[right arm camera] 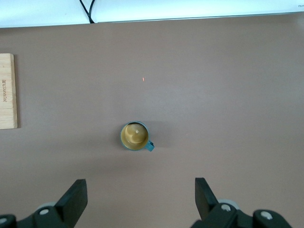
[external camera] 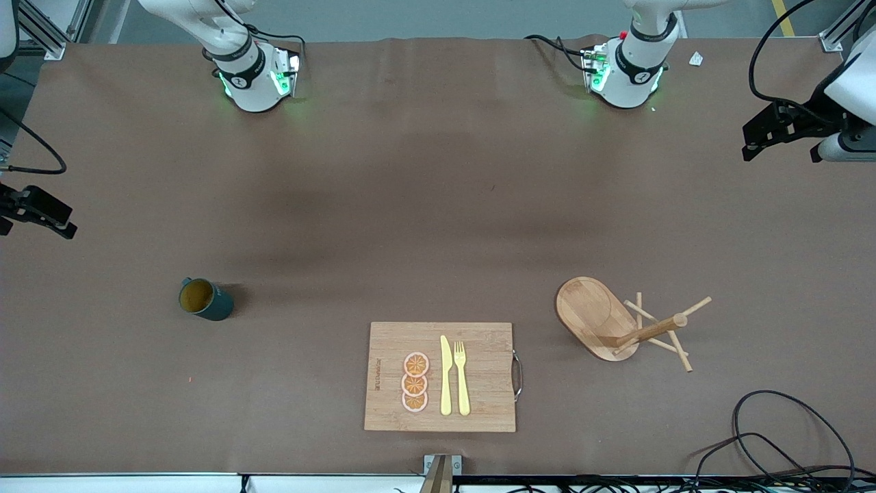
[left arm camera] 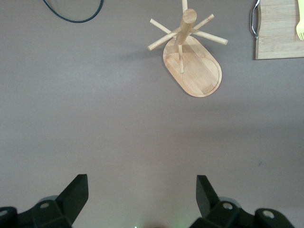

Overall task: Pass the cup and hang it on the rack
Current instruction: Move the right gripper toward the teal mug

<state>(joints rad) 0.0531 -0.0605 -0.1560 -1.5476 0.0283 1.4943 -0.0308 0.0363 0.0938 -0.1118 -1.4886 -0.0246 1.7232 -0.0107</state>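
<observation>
- Covering the whole scene, a brown table (external camera: 424, 205) carries everything, with both arm bases standing along its edge farthest from the front camera.
- Both arms wait, drawn back to the two ends of the table; neither touches anything.
- The left gripper (left arm camera: 141, 199) hangs high over bare table at the left arm's end, its claw spread wide and empty, looking down at the rack.
- The right gripper (right arm camera: 141, 199) hangs high over bare table at the right arm's end, its claw likewise wide and holding nothing, with the cup below it.
- A bamboo cutting board (external camera: 479, 404) lies at the middle of the table, close to the edge nearest the front camera, with a metal handle on the side toward the rack.
- The rack (external camera: 594, 315) stands upright toward the left arm's end, beside the board and apart from it; its pegs are bare.
- The cup (external camera: 205, 299) stands upright on the table toward the right arm's end, well apart from the board and the rack, its yellow inside showing and its small handle sticking out at the rim.
- On the board lie a yellow knife (external camera: 445, 375) and a yellow fork (external camera: 461, 376), side by side.
- Three orange slices (external camera: 415, 382) sit in an overlapping row just beside the knife.
</observation>
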